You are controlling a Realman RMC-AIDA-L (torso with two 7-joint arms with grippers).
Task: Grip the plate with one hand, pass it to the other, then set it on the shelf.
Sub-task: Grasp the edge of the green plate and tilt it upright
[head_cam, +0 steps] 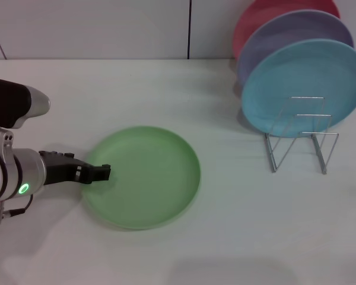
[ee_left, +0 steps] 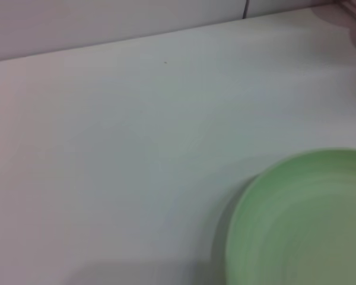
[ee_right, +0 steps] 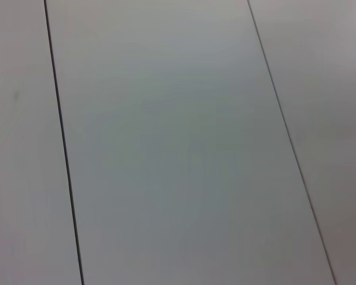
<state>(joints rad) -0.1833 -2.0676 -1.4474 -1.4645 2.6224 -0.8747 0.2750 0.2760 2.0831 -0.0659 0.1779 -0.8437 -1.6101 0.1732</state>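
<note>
The green plate (head_cam: 143,176) lies flat on the white surface (head_cam: 237,237), towards the front and a little left of the middle. The left tool (head_cam: 101,173) reaches in low from the robot's left side, on a thick silver arm (head_cam: 12,175) with black bands and a green light, and its black tip sits right at the plate's left rim. Whether its fingers are parted or clenched on the rim cannot be told from the head view. The left wrist view shows only a part of the plate (ee_left: 302,222) and bare surface (ee_left: 136,119) beyond it, with none of the tool's own fingers. The right tool is out of sight; its wrist view shows only pale panels (ee_right: 178,142) with thin dark seams.

Farther back on the right stands the wire rack (head_cam: 301,139), its looped dividers upright. In it leans a blue plate (head_cam: 302,86), close behind that a lavender plate (head_cam: 285,35), and at the very back a red plate (head_cam: 267,15). The rack is well apart from the green plate.
</note>
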